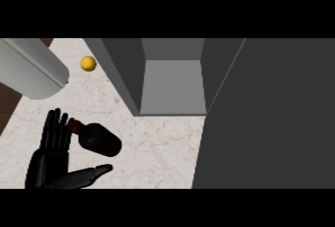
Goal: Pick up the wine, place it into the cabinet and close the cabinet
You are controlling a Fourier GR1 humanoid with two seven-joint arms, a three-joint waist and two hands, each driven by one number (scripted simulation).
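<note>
On the counter's right side the cabinet takes up the most room: a grey box with its door swung wide, the dark panel running down to the counter's near right edge. Its one compartment faces the robot, and as far as the view reaches nothing is in it.

At the far left corner lies a big pale grey cylinder, tilted and cut off by the view's edge; what it is I cannot tell.

The marble counter shows bare in the middle.

Near the near left edge is the left hand, fingers straight and close together pointing away from the robot, thumb stretched out toward the right. It grips nothing. The right hand shows nowhere.

The wine stands upright just beside those fingers, in the gap between them and the thumb, neck and reddish cap upward. Being a bottle, it is probably stiff, smooth and breakable, heavy in the body, and apt to tip over; the wide body looks the best place to wrap the fingers.

A small yellow fruit sits near the far edge, just left of the cabinet.
</note>
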